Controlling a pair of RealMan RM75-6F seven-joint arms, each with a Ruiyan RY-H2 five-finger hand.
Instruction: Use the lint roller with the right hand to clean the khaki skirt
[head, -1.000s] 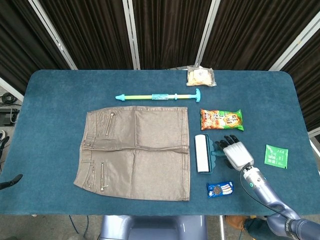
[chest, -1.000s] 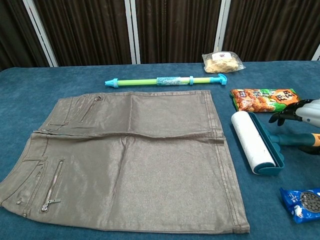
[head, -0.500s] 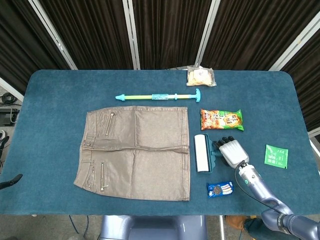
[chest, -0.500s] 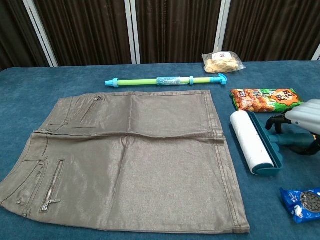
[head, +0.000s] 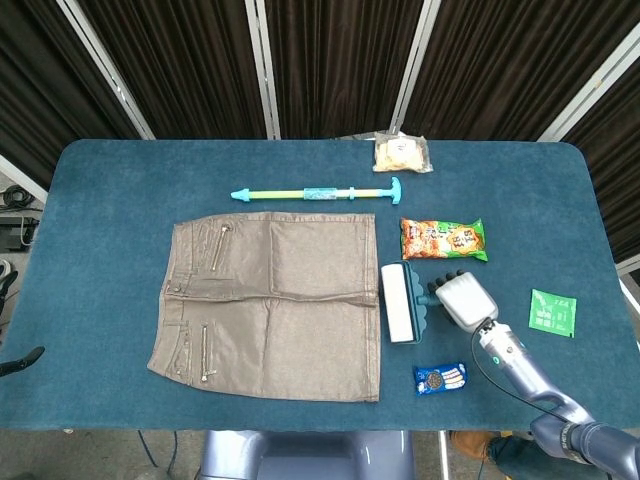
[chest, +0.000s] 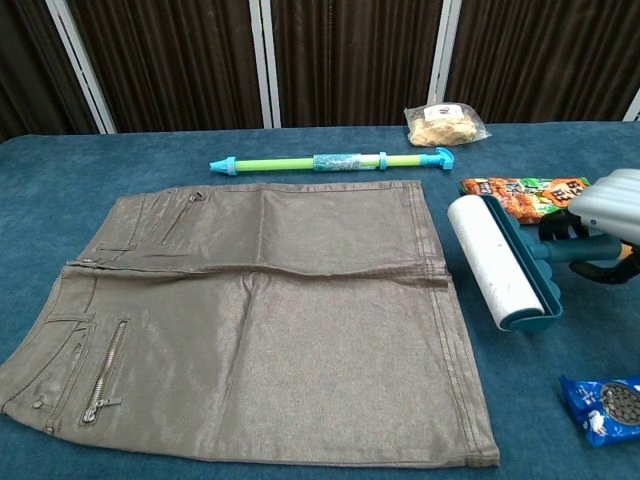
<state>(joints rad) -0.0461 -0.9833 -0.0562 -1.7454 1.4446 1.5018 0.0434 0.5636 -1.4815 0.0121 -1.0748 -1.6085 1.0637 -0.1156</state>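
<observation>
The khaki skirt (head: 270, 305) lies flat on the blue table, waistband to the left; the chest view shows it too (chest: 260, 320). The lint roller (head: 398, 303), a white roll in a teal frame, is just off the skirt's right hem (chest: 492, 260). My right hand (head: 462, 300) grips its teal handle from the right, with its dark fingers curled around the handle (chest: 605, 215). The roller's far end now comes close to the skirt's edge. My left hand's dark fingertips show only at the far left edge of the head view.
A green and blue pump tube (head: 315, 193) lies behind the skirt. An orange snack bag (head: 443, 239) sits just behind the roller, and a clear bag of pale snacks (head: 401, 153) further back. A blue cookie packet (head: 440, 378) lies in front of the hand, with a green sachet (head: 552, 312) to its right.
My right hand closed over the roller handle. The roller has shifted left toward the skirt's hem and a little toward the back.
</observation>
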